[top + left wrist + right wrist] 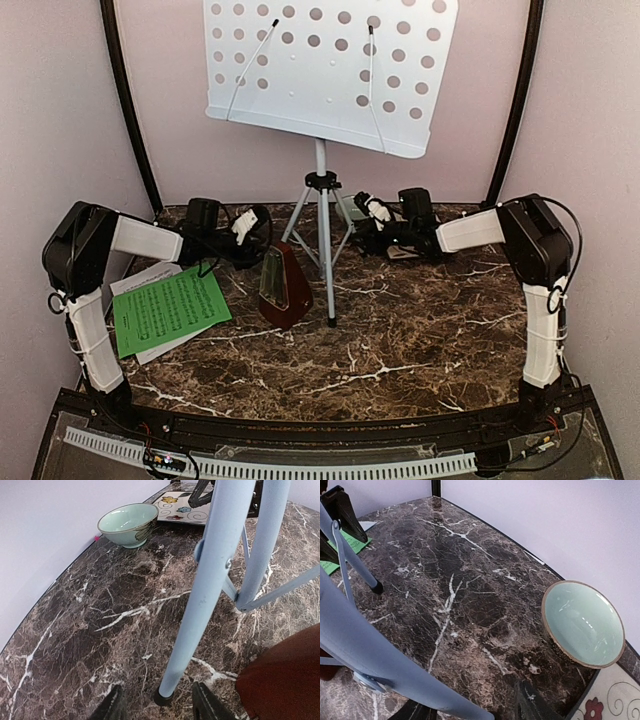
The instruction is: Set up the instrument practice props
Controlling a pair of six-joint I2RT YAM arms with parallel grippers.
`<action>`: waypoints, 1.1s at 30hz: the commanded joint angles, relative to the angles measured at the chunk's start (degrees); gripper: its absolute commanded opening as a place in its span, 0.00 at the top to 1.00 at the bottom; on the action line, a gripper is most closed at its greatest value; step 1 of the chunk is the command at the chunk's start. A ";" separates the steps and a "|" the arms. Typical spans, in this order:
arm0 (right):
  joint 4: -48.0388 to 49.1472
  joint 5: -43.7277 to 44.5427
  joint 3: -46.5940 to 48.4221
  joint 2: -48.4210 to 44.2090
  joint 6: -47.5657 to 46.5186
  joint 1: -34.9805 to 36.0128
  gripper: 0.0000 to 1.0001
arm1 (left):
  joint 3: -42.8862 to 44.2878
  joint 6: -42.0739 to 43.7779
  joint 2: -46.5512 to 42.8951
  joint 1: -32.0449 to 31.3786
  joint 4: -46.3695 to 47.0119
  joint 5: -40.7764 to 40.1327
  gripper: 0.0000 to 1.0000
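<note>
Left gripper (160,707) and right gripper (475,712) are each near a tripod leg (210,580), jaws apart, not pinching. Beyond, the music stand (321,165) stands upright, metronome (284,287) beside its front leg; music sheets (170,310) lie flat, likely yet to go on its desk (330,70).

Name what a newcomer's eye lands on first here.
The big white hole-punched music-stand desk towers at the back on its pale tripod legs. Both arms reach in at its base: the left gripper and the right gripper are each near a leg, jaws open. A red-brown pyramid metronome stands beside the legs, with green music sheets to its left.
</note>
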 commanded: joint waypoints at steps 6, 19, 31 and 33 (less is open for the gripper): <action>-1.07 10.21 9.83 4.01 -5.75 -1.12 0.48 | -1.20 -4.03 -3.70 -0.20 2.20 -2.45 0.54; 1.87 7.30 6.91 -2.47 0.03 -0.90 0.30 | -0.52 -11.81 -10.23 -0.20 2.09 -5.69 0.54; 4.42 2.40 -15.76 -19.17 18.67 6.34 0.23 | 8.21 -6.73 -10.49 -1.67 -8.52 2.14 0.55; 4.73 2.34 -18.74 -20.46 21.22 8.98 0.20 | 10.26 -5.09 -9.48 -2.91 -11.36 1.79 0.55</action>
